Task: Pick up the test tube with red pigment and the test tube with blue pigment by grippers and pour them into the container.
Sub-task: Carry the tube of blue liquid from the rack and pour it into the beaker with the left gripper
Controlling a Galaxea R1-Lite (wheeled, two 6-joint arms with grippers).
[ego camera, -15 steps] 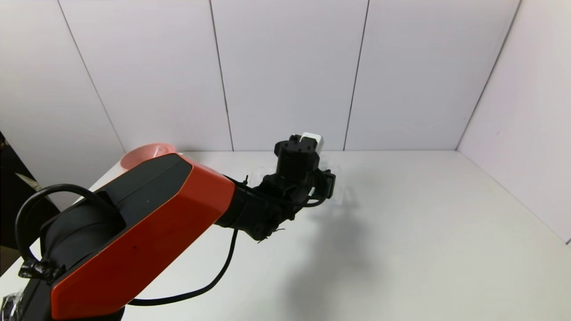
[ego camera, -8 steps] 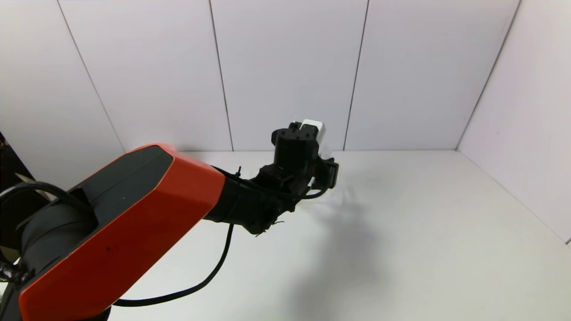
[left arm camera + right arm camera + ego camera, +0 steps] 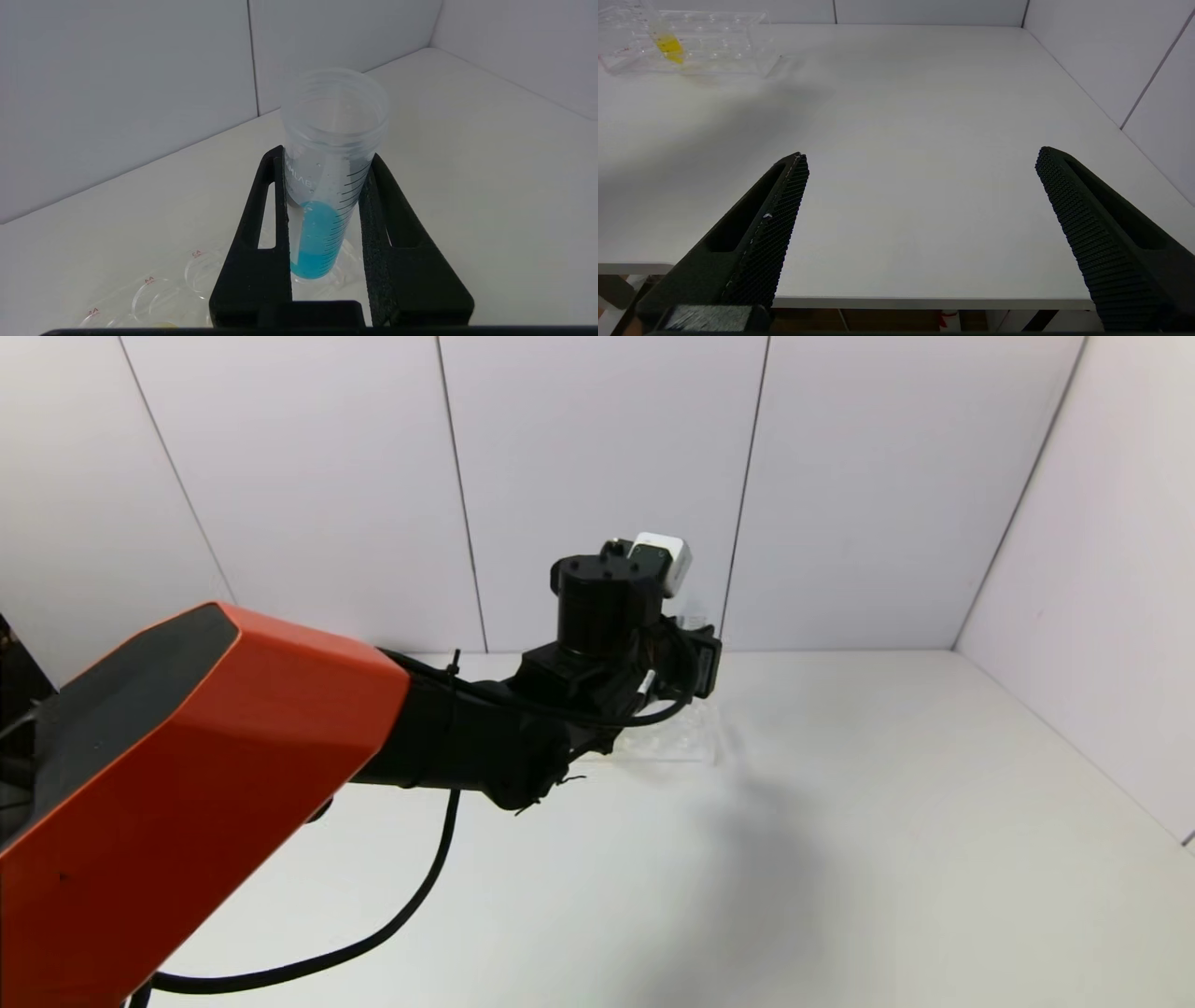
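My left gripper is shut on the test tube with blue pigment, a clear graduated tube about a third full of bright blue liquid. It holds the tube upright, its base just above the clear tube rack. In the head view the left gripper hangs over the rack near the back wall. My right gripper is open and empty, low over the table's front edge. The test tube with red pigment and the container are out of view.
A tube with yellow liquid stands in the rack, and a bit of yellow shows in the left wrist view. My left arm's orange shell hides the table's left side. White walls enclose the table at the back and right.
My left arm has risen, lifting the gripper and the blue tube up from the rack. The arm's shell now hides the pink bowl that showed at the back left.
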